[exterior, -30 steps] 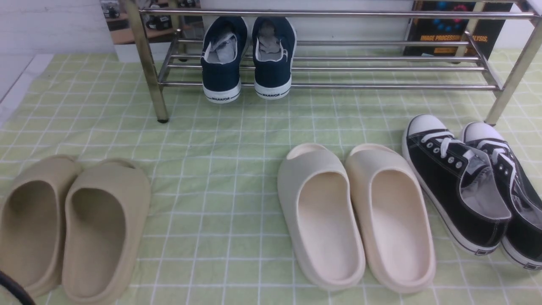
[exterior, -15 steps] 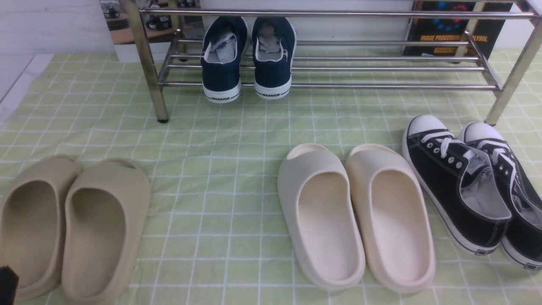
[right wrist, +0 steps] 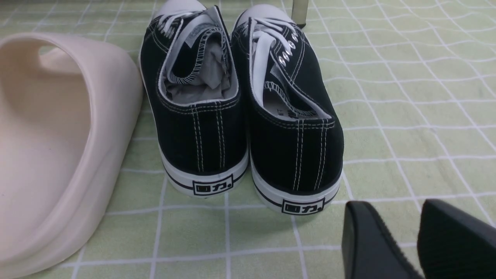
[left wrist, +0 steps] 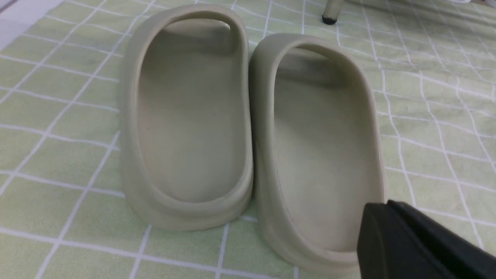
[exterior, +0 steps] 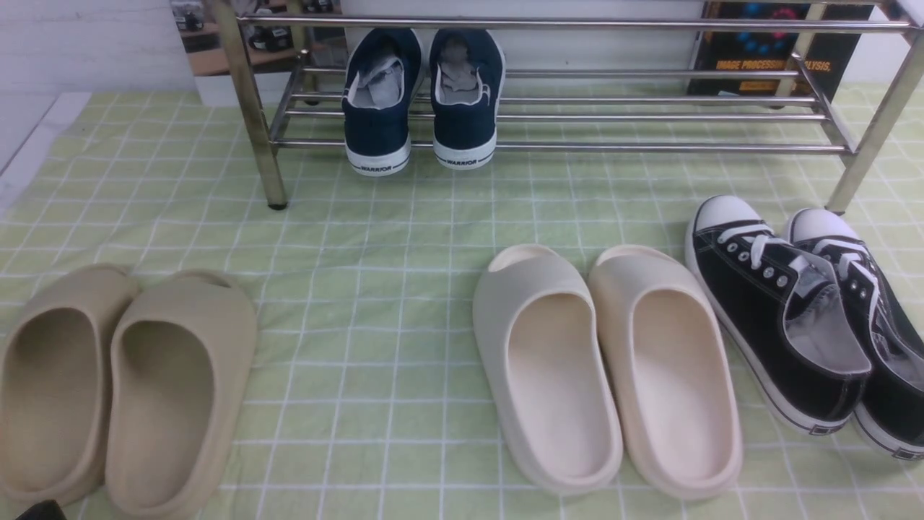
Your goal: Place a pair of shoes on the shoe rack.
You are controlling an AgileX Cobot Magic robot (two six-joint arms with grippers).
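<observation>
The pair of navy slip-on shoes, left one [exterior: 377, 101] and right one [exterior: 465, 97], stands side by side on the lower bars of the chrome shoe rack [exterior: 650, 115], near its left end, heels toward me. My left gripper [left wrist: 381, 211] is shut and empty, low over the heel of a beige slide; only a black scrap of it [exterior: 40, 511] shows in the front view's bottom left corner. My right gripper [right wrist: 395, 211] is open and empty, just behind the black sneakers' heels. Both grippers are far from the navy shoes.
Beige slides [exterior: 123, 383] lie front left, also in the left wrist view [left wrist: 248, 128]. Cream slides [exterior: 606, 361] lie front centre. Black lace-up sneakers [exterior: 794, 318] lie front right, also in the right wrist view [right wrist: 240, 116]. A green checked cloth [exterior: 361, 238] covers the table top.
The dark part of my left arm at the front view's bottom left corner has sunk lower, almost out of the picture. The shoes and rack have not moved.
</observation>
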